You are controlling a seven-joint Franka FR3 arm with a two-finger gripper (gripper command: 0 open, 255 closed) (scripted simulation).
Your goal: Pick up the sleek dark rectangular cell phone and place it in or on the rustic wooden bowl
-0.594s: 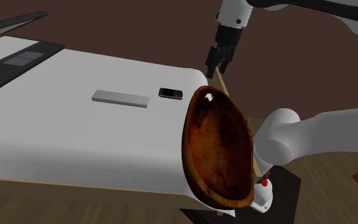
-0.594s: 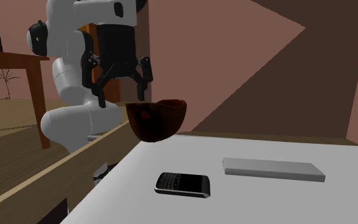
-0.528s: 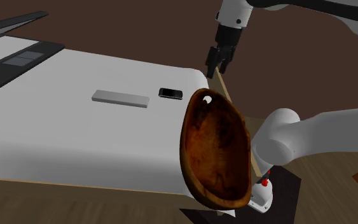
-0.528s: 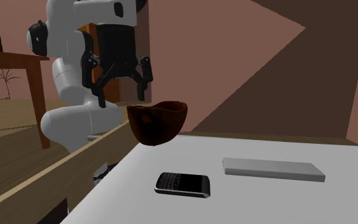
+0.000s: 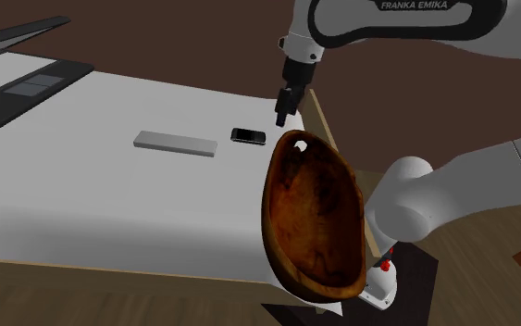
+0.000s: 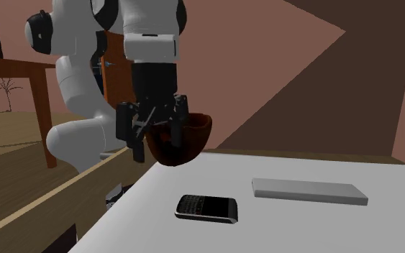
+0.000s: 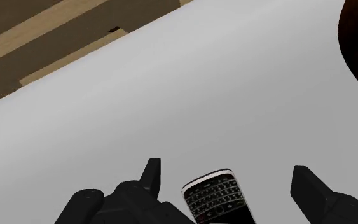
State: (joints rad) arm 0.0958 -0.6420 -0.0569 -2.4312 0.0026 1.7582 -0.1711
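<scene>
Above the cell phone (image 7: pixel 215 197), jaws apart
The arm (image 5: pixel 388 18) has come down from beside the wooden bowl (image 5: pixel 314 222); the cell phone lies flat on the tabletop (image 5: pixel 110 194) under the jaws, untouched, so a grasp seems next.

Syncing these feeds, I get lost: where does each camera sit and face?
Shoulder view: beside the stand, looking down over the white table; arm and gripper show.
Second exterior view: low across the table, facing the arm and bowl.
Wrist view: on the gripper, looking down at the phone between open fingers.
Shared: the phone shows in all three.
</scene>
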